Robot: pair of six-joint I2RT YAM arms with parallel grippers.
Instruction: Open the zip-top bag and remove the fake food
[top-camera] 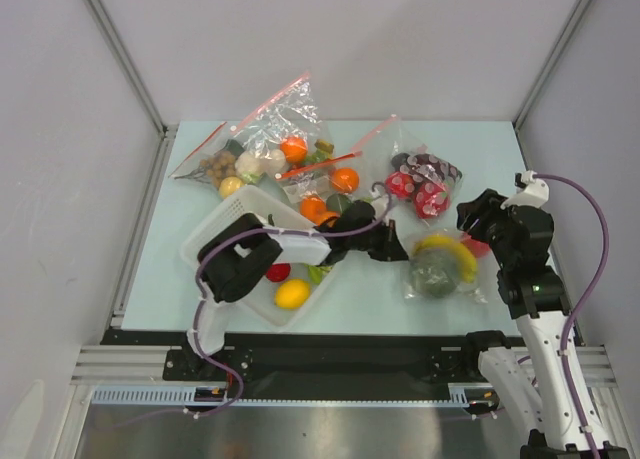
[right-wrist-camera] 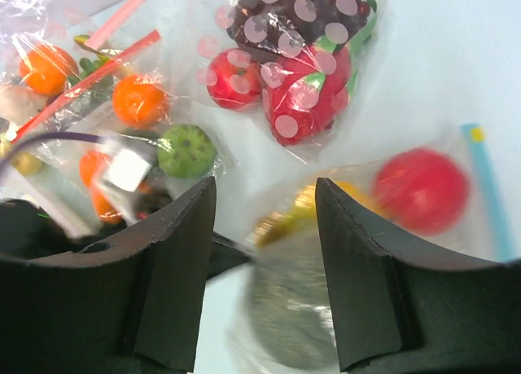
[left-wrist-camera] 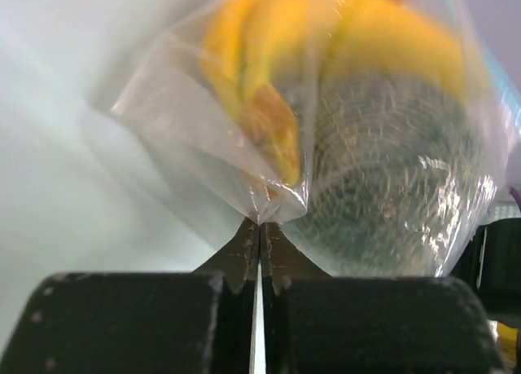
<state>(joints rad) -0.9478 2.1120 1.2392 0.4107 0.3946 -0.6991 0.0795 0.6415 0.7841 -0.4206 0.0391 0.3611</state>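
Right of centre on the worktop (top-camera: 500,149), the zip-top bag (top-camera: 440,267) lies with the fake food (top-camera: 438,264) inside: banana (top-camera: 452,247), melon (top-camera: 432,277), red fruit (right-wrist-camera: 421,188). Left gripper (left-wrist-camera: 259,227) is clenched on the bag's left corner; right gripper (right-wrist-camera: 264,196) hangs released over its upper-right end.

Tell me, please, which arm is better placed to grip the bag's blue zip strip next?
Right. The right gripper hangs open over the zip-top bag, with the blue zip strip just beside it. The left gripper is shut on a bag corner away from the strip, likely anchoring it.
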